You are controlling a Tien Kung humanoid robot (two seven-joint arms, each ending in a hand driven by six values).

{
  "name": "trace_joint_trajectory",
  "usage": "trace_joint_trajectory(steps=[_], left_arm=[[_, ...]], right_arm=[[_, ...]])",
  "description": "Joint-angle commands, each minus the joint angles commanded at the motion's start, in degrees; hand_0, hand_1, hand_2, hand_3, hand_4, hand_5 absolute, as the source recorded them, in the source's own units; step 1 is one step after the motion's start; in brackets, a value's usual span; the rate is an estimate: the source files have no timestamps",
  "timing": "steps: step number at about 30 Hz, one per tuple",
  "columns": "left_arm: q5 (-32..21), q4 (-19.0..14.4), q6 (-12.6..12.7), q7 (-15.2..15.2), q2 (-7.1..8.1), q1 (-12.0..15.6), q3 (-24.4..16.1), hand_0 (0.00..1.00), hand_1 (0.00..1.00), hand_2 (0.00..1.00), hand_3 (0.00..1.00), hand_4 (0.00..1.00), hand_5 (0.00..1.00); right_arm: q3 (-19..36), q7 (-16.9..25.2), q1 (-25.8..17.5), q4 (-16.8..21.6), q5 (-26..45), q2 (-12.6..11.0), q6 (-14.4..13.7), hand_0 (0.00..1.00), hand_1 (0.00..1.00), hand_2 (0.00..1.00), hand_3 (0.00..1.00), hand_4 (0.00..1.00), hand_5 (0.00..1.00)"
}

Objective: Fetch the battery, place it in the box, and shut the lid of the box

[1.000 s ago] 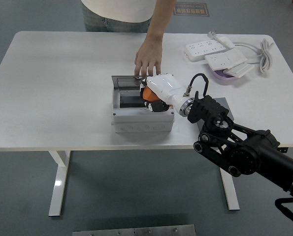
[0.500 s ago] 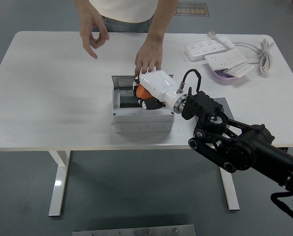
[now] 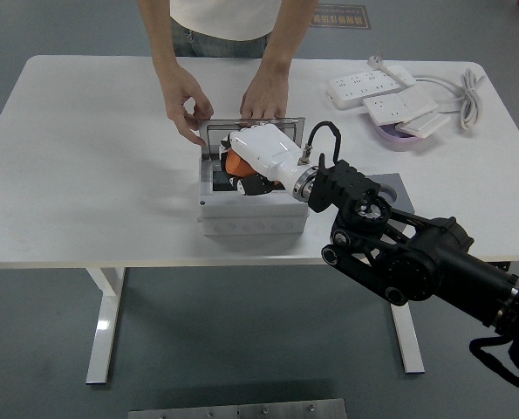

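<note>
At the left we see a person's hand [image 3: 187, 102] gripping the raised lid [image 3: 250, 133] at its left corner, the other hand [image 3: 264, 96] resting on its top edge. Below, our right hand [image 3: 256, 162] is held above the open grey box [image 3: 252, 214], fingers curled around the orange battery [image 3: 235, 163]. Power strips [image 3: 383, 92] lie far right.
</note>
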Motion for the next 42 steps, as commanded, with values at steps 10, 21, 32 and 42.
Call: trace_joint_trajectory(steps=[10, 21, 32, 42], left_arm=[[0.7, 0.0, -0.1, 0.3, -0.1, -0.4, -0.3, 0.645, 0.717, 0.583, 0.566, 0.61, 0.062], [1.2, 0.0, -0.2, 0.5, -0.21, -0.6, -0.6, 0.645, 0.716, 0.582, 0.565, 0.609, 0.063], [1.9, 0.0, -0.3, 0.8, -0.3, -0.9, -1.0, 0.645, 0.716, 0.582, 0.566, 0.609, 0.062], [2.3, 0.0, -0.3, 1.0, -0.2, -1.1, -1.2, 0.645, 0.716, 0.582, 0.564, 0.609, 0.064]], right_arm=[[0.4, 1.8, 0.3, -2.3, 0.3, 0.7, -2.5, 0.161, 0.186, 0.272, 0.35, 0.356, 0.002], [0.4, 4.9, -0.2, -5.1, 2.0, 1.2, -6.3, 0.162, 0.186, 0.272, 0.35, 0.359, 0.002], [0.1, 6.9, 0.1, -7.9, 2.4, 1.7, -10.1, 0.164, 0.189, 0.271, 0.349, 0.357, 0.002], [-2.6, 3.9, 1.7, -9.3, 1.7, 1.5, -5.5, 0.163, 0.188, 0.271, 0.348, 0.351, 0.002]])
